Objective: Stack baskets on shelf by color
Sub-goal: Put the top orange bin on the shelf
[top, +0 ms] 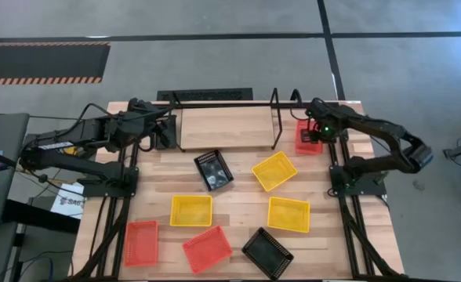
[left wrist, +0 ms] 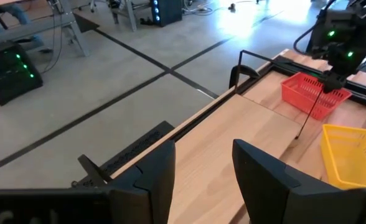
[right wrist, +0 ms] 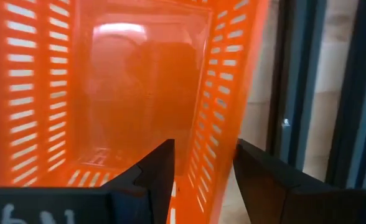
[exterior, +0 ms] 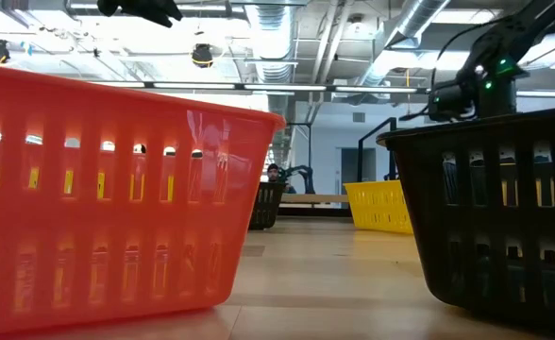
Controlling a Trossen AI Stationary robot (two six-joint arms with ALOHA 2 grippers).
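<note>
A red-orange basket (top: 309, 139) sat just beyond the shelf's (top: 224, 127) right end loop, apparently staged for a first stack on the bare board. The right gripper (right wrist: 201, 171) straddled its side wall, fingers parted, not yet pinching. The left gripper (left wrist: 205, 171) hovered spread and empty over the shelf's left end.

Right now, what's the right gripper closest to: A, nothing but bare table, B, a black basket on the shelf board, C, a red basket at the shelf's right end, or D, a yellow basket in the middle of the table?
C: in the high view the right gripper sits over the red basket just outside the right end loop of the shelf, and its wrist view shows its fingers straddling that basket's wall.
</note>
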